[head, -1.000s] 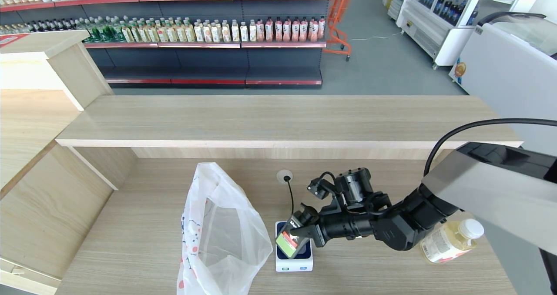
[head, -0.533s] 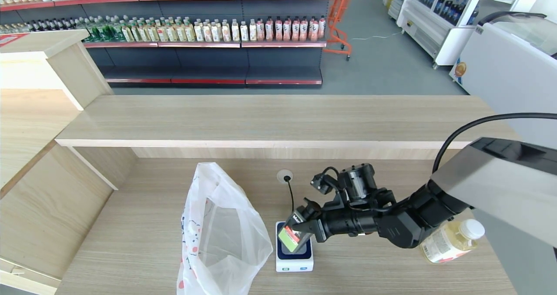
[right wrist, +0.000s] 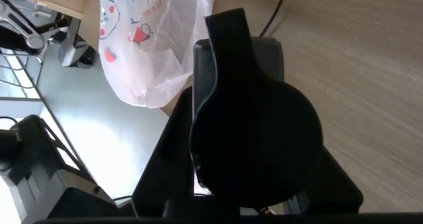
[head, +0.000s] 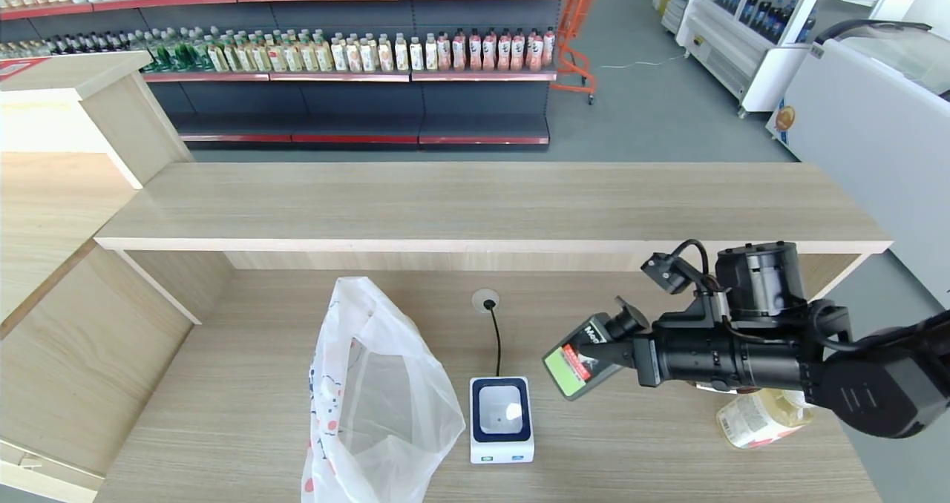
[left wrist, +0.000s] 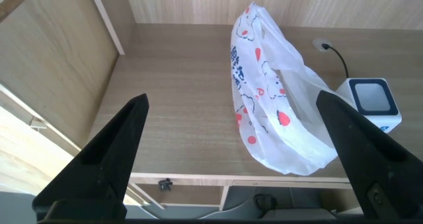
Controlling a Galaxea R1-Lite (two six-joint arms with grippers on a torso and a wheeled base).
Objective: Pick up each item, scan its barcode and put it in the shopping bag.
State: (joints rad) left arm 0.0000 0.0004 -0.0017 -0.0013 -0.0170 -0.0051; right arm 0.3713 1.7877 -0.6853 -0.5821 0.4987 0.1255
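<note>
- The right gripper [head: 605,349] clamps a dark pump bottle with a green-and-red label [head: 573,360]; the bottle juts out past the fingertips, tilted.
- The pump bottle hangs above the counter [head: 223,414], right of the scanner [head: 502,418] and well apart from the shopping bag [head: 371,399].
- The left gripper [left wrist: 231,102] is spread wide, holding nothing.

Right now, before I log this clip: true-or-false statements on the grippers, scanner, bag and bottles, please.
The right gripper grips a pump bottle. True.
The pump bottle rests on the scanner. False: it is held in the air, right of it.
The shopping bag stands left of the scanner. True.
The white-capped bottle is in the shopping bag. False: it lies on the counter, at its right end.
The left gripper is shut. False: it is open.
</note>
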